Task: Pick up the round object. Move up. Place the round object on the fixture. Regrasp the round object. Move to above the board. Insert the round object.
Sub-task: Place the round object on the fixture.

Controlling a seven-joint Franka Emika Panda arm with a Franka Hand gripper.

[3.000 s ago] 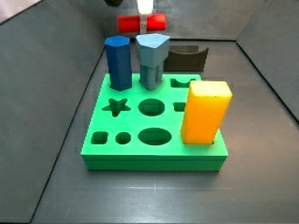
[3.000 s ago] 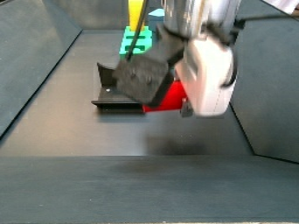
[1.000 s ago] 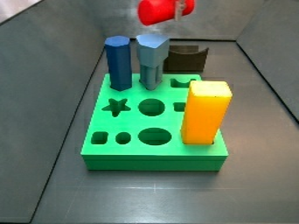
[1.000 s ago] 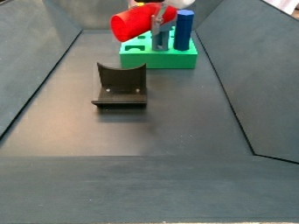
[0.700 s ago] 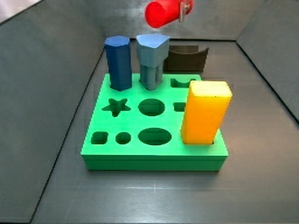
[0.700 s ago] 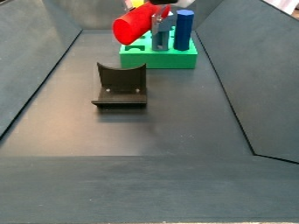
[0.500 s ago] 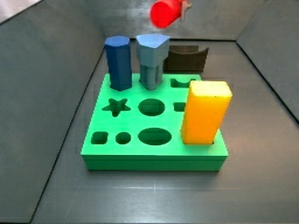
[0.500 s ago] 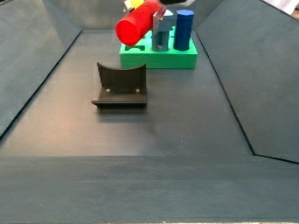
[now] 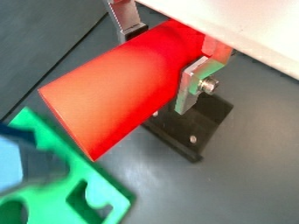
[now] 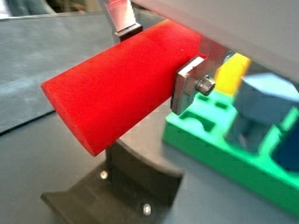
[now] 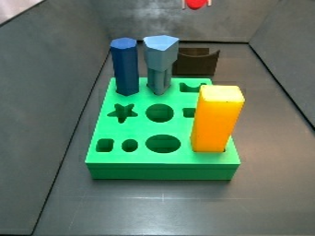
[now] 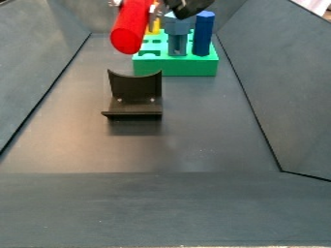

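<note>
Risen since earlier: hand [image 9: 163,54] pinching one round object [image 9: 122,87] above one fixture [image 12: 132,94].

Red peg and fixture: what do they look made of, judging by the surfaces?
The red peg, clamped in the gripper above the fixture, looks like matte plastic: even, saturated colour, soft shading, no glare. The fixture looks like dark metal or hard plastic with small screws showing; hard to say which. The gripper's fingers look like brushed metal.

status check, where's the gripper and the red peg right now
Gripper high above the floor, shut on the red peg. Peg tilted, airborne, not over the green board yet. Fixture bare below; blue peg and yellow block standing on board.
</note>
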